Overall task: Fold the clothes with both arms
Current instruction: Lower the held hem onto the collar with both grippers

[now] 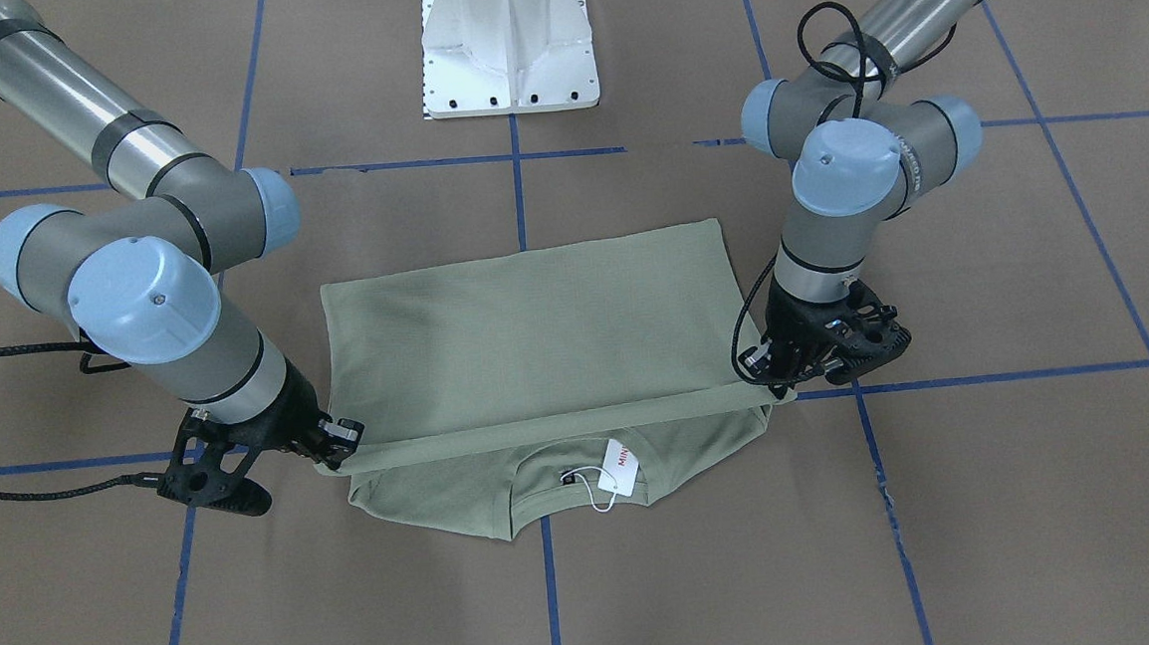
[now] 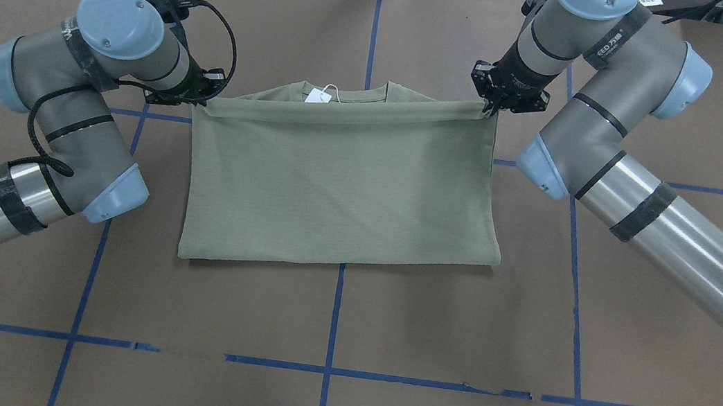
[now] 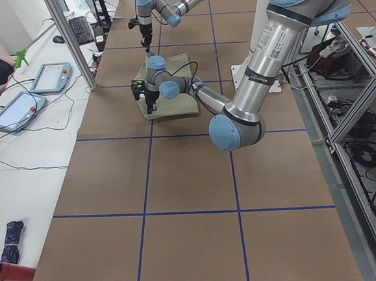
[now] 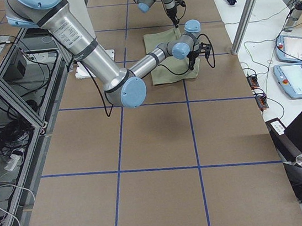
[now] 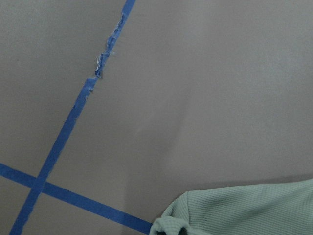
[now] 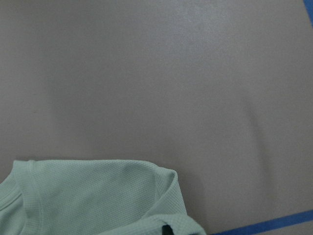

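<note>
Sage-green knit shirt [image 2: 342, 193]: centred across the brown table [image 2: 345, 327], on the half away from the white base pedestal [image 1: 508, 42]. Doubled over on itself, with the lower layer flat on the table and the upper layer laid across it toward the collar. Leading edge of the upper layer stretched as a straight, taut band between the two grippers, just short of the collar; in the front-facing view, apparently lifted slightly off the layer below. Beyond that edge, uncovered: collar, black neck label [image 1: 567, 478] and white hang tag [image 1: 623, 466] with red lettering.

Left gripper [image 2: 206, 95]: fingers clenched on the shirt corner at its end of the taut edge. Right gripper [image 2: 490, 107]: fingers likewise clamped on the opposite corner. Both wrists angled down, close to the table.

Wrist views: a bunched corner of green knit at the bottom edge of each, with bare table and blue tape behind. Fingertips themselves just in frame there.

Blue tape lines [image 2: 334, 311]: a grid over the table, one line passing under the shirt's middle.

Alongside the table, in the side views: white bench with control tablets [image 3: 49, 76] and cables.
</note>
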`<state>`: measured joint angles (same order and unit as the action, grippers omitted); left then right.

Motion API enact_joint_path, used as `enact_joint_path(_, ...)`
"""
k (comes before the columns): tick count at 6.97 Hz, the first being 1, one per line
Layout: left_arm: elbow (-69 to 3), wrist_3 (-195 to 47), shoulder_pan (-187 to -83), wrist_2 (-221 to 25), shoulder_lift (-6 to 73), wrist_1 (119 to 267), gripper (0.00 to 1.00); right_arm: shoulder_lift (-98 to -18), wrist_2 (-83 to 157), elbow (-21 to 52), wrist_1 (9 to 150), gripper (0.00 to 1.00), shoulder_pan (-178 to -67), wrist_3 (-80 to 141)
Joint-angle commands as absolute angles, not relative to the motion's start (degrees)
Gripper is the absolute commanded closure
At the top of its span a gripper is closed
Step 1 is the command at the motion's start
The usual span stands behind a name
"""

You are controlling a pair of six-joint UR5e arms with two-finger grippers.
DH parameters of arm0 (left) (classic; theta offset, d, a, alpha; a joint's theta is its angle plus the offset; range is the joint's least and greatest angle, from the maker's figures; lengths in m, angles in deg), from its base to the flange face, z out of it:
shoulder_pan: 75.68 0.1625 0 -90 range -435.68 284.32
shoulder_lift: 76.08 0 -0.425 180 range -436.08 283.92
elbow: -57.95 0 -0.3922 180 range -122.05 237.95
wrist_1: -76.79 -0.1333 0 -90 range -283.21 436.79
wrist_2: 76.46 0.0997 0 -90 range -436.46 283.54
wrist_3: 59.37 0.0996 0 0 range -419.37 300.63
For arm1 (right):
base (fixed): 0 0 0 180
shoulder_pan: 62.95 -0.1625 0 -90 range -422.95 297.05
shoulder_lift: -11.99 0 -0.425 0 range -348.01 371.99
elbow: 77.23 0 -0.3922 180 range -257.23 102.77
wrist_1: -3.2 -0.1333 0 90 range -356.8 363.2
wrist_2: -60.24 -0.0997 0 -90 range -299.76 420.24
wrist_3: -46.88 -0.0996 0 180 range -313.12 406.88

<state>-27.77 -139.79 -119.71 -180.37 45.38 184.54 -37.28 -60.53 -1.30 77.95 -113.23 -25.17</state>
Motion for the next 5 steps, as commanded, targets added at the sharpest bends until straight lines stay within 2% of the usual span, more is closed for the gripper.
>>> enact_joint_path(1,-27.7,-139.7,-119.7,-180.3,45.5,184.5,1.00,-36.5,-59.4,-2.0,77.9,1.00,-113.4,-25.2)
enact_joint_path(5,-27.7,-139.7,-119.7,-180.3,45.5,184.5,1.00,-35.4,-58.2,-3.1,77.9,1.00,-113.4,-25.1)
